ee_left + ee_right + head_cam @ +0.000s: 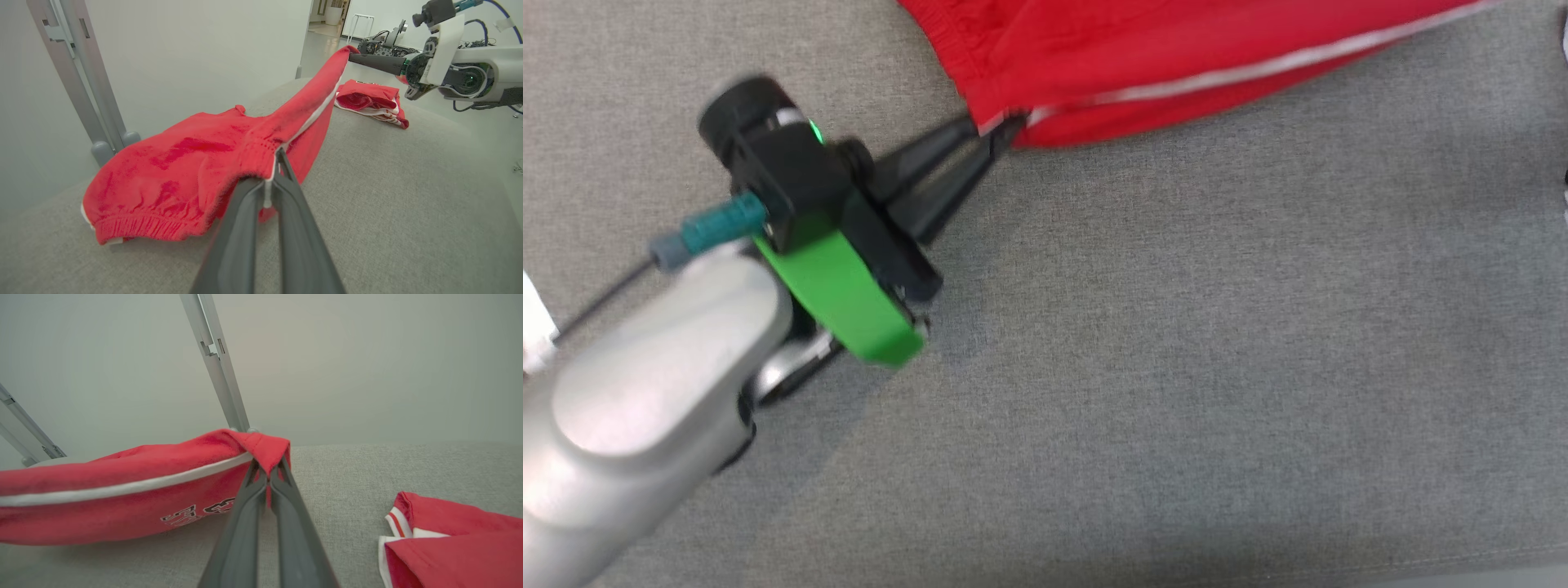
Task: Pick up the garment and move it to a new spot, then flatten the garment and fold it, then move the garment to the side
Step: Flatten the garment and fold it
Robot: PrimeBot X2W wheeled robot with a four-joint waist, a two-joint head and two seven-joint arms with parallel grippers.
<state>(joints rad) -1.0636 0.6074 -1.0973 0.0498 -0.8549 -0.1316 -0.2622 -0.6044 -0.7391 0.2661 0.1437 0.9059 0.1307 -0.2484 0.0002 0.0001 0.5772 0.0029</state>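
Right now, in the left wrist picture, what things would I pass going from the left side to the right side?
Grey metal posts → red garment → left tool pinching it → folded red clothes → right arm.

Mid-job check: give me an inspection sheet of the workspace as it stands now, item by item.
Surface: grey cloth surface, flat.
Job's things: red garment, its white-striped edge lifted and stretched between both pincers, the rest lying on the surface.
Clutter: second red garment, folded, lying apart from the first.
Grippers: left pincer shut on the waistband corner; right pincer shut on the far corner.
Cables: thin black cable running back from the left wrist.
Surroundings: metal frame posts by a pale wall; another machine on the floor beyond.
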